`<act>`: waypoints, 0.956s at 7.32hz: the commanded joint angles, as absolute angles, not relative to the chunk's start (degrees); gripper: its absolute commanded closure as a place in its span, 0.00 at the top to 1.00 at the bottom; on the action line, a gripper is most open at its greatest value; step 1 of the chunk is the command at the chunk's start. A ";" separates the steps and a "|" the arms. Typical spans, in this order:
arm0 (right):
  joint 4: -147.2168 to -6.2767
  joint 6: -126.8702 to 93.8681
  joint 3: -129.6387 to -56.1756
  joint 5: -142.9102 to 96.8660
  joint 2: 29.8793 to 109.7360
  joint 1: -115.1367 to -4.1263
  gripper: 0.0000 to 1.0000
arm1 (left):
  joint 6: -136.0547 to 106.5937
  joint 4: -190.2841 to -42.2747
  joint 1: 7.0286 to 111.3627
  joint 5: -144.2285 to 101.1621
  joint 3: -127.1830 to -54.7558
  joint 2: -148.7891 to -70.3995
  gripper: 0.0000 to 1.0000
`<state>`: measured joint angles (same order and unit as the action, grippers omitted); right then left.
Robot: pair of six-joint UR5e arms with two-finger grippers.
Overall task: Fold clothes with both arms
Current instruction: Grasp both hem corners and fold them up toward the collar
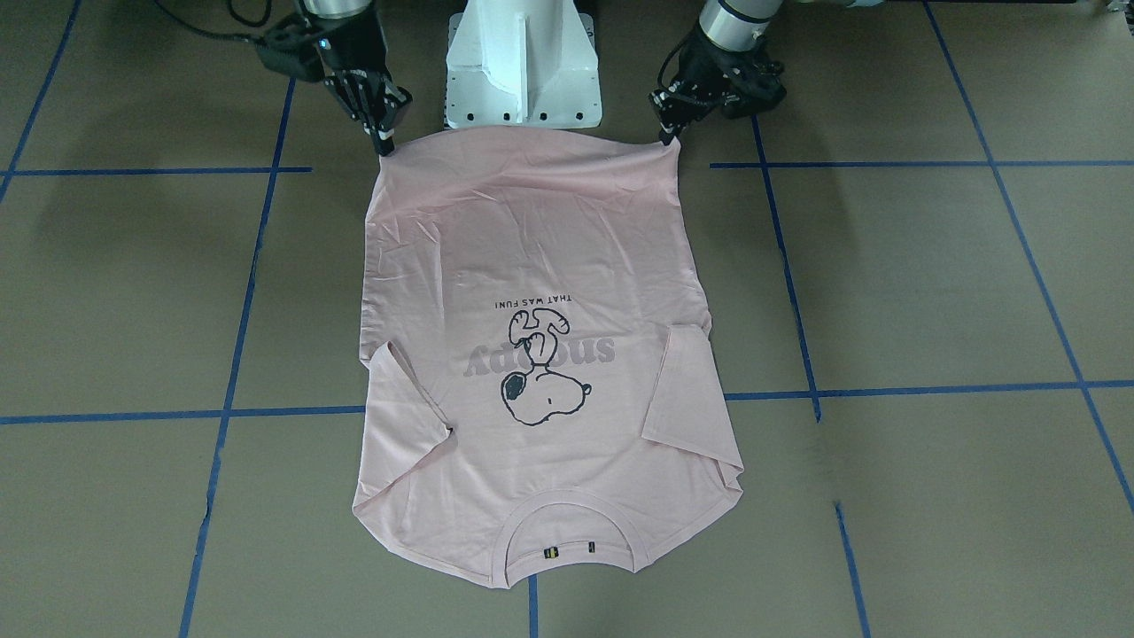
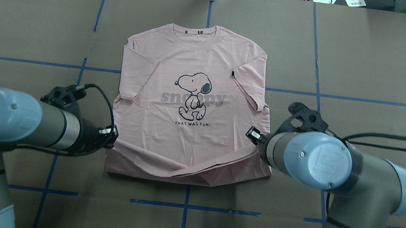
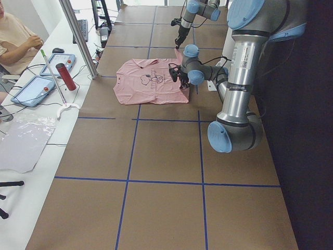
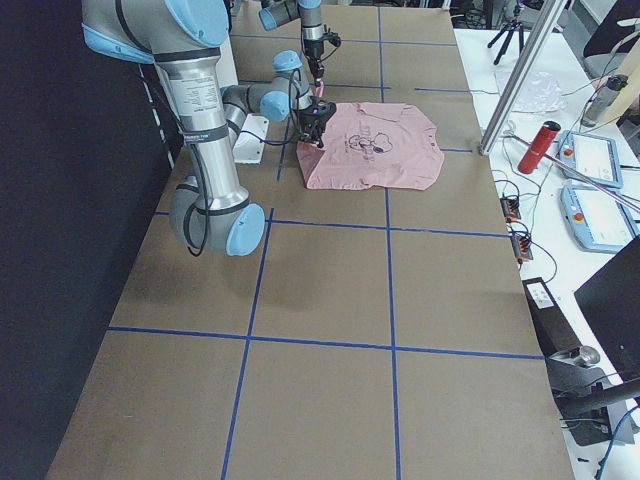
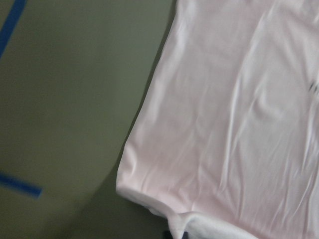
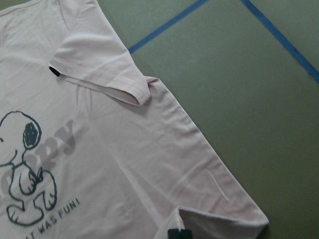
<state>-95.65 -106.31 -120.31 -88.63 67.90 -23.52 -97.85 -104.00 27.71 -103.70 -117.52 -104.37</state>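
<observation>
The pale pink Snoopy T-shirt [image 1: 532,248] [image 2: 188,143] lies face up on the brown table, both sleeves folded inward and the collar [image 2: 199,37] on the far side from the robot. My left gripper [image 1: 671,135] [image 2: 109,136] is shut on one hem corner, and my right gripper [image 1: 386,146] [image 2: 257,138] is shut on the other. Both corners are raised off the table, so the hem edge [image 2: 180,174] hangs between them and throws a shadow. In the wrist views the cloth [image 5: 224,124] [image 6: 124,149] fills about half of the picture, with bare table beside it and a dark fingertip at the bottom edge.
The white pedestal base [image 1: 523,62] stands just behind the hem. Blue tape lines [image 2: 185,205] grid the brown table. Beyond the table's far edge are a metal post [image 3: 78,36], a red bottle [image 3: 66,76], tablets [image 3: 34,89] and a seated person [image 3: 15,36].
</observation>
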 commanded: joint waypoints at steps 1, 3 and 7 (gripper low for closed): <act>-90.57 -97.84 -107.72 -90.26 64.95 -30.92 0.00 | -91.95 -105.55 35.91 -103.54 -101.23 -115.79 0.00; -84.21 -93.00 -94.10 -92.35 57.35 -36.88 0.00 | -88.09 -120.95 42.42 -103.36 -89.80 -116.37 0.00; -83.68 -85.88 -77.05 -92.55 46.79 -40.60 0.00 | -84.81 -124.53 43.42 -97.30 -80.53 -121.10 0.00</act>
<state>-84.09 -87.92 -83.48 -92.49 50.38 -39.91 -85.11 -123.29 43.31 -97.89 -83.35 -119.29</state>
